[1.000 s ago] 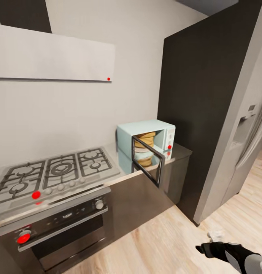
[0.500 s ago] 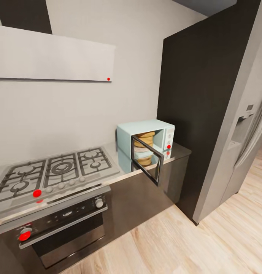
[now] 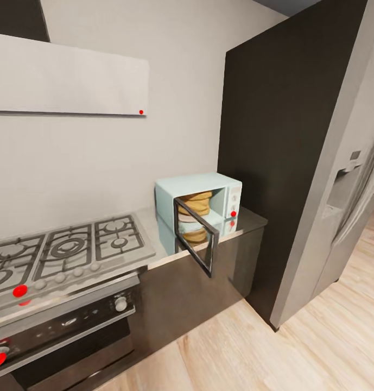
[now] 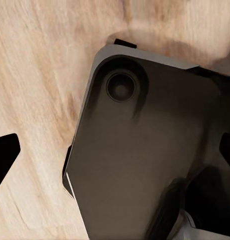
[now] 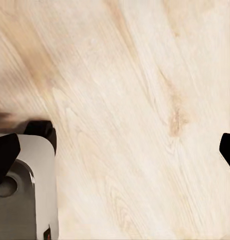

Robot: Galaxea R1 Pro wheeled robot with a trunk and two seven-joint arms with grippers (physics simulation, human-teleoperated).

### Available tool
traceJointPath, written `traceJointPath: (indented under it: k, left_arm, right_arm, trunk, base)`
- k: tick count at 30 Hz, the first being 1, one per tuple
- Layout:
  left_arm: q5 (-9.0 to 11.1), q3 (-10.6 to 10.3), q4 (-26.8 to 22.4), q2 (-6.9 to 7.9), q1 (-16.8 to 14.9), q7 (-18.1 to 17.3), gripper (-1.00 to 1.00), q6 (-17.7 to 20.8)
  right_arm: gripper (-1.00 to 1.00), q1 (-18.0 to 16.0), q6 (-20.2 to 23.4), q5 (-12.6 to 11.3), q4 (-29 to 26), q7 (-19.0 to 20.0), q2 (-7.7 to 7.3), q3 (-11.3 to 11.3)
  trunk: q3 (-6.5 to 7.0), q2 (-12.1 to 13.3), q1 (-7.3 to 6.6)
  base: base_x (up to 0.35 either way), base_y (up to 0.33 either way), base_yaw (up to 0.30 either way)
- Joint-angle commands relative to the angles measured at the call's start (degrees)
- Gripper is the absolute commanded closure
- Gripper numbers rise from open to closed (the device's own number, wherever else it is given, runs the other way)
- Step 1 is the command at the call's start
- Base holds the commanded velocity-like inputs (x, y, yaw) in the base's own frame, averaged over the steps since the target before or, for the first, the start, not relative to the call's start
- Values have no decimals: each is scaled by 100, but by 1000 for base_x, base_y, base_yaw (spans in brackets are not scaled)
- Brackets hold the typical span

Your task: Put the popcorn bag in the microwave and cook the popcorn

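Observation:
The pale mint-blue microwave (image 3: 200, 196) stands on the grey countertop (image 3: 248, 219) against the wall, its dark glass door (image 3: 196, 237) swung open towards me. Inside it stands the tan-brown popcorn bag (image 3: 197, 200), partly seen through the door glass. A red light (image 3: 233, 213) glows on the control panel. The popcorn itself is hidden. In the left wrist view my left gripper (image 4: 115, 155) is open over the robot's dark base. In the right wrist view my right gripper (image 5: 116, 152) is open over the wooden floor, holding nothing.
A gas hob (image 3: 62, 250) with an oven (image 3: 67, 326) below lies left of the microwave, under a white hood (image 3: 67, 81). A tall dark cabinet (image 3: 273, 136) and a grey fridge (image 3: 349, 190) stand to the right. Wooden floor (image 3: 295, 347) spreads in front.
The head view has swung to the right, so the kitchen sits further left in the picture. My right arm, at the lower right one second ago, has left the head view.

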Motion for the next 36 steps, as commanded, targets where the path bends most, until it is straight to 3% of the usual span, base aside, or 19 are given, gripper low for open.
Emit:
traceJointPath:
  k: [1, 22, 33, 36]
  left_arm:
    - [10, 33, -6, -4, 4, 11, -100, -13]
    - [8, 32, -5, -4, 1, 11, -100, -16]
    - [7, 25, -5, 5, 3, 9, -100, -16]
    - [7, 25, -5, 5, 2, 9, -100, -16]
  right_arm:
    - [-100, -6, 11, 57, 7, 17, -5, -49]
    - [-100, -6, -4, 83, 3, 26, 4, -49]
    - [-100, -6, 4, 100, 9, 36, 17, -36]
    - [-100, 89, -12, 369, 12, 36, 33, -32]
  trunk:
    - [-6, -4, 2]
    - [-6, -4, 2]
    - [-6, -4, 2]
    - [-6, -4, 2]
  base:
    - [170, -226, 0]
    - [106, -256, 0]
    - [100, -112, 0]
    - [42, -18, 0]
